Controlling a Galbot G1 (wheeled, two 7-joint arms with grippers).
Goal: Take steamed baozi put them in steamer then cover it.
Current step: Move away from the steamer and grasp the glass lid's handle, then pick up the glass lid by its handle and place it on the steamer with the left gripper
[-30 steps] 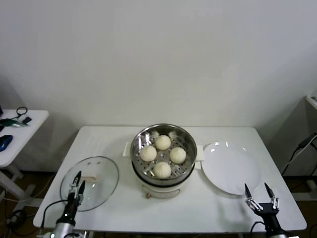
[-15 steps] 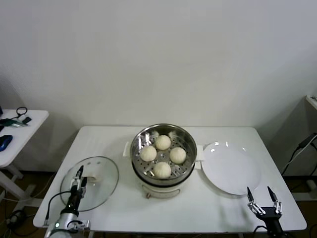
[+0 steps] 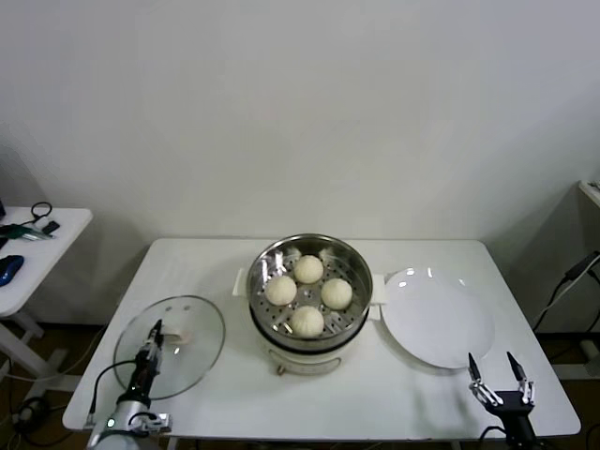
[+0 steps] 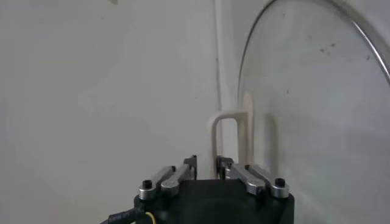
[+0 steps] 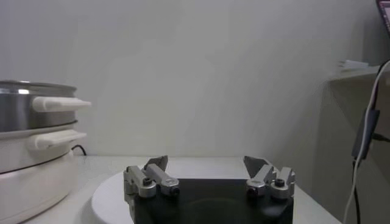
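Note:
Four steamed baozi sit on the perforated tray inside the steamer at the table's middle; the steamer also shows in the right wrist view. The cover lies flat on the table at the left, its cream-white handle up. My left gripper is over the cover's near part, its fingers around the handle. In the left wrist view the handle stands between the fingers of my left gripper, which are closing on it. My right gripper is wide open and empty at the front right.
A flat white plate lies right of the steamer, just ahead of my right gripper; its rim shows in the right wrist view. A side table with cables stands off to the left.
My left gripper has moved forward over the cover toward its handle. My right gripper drew back a little toward the table's front edge, then stayed still.

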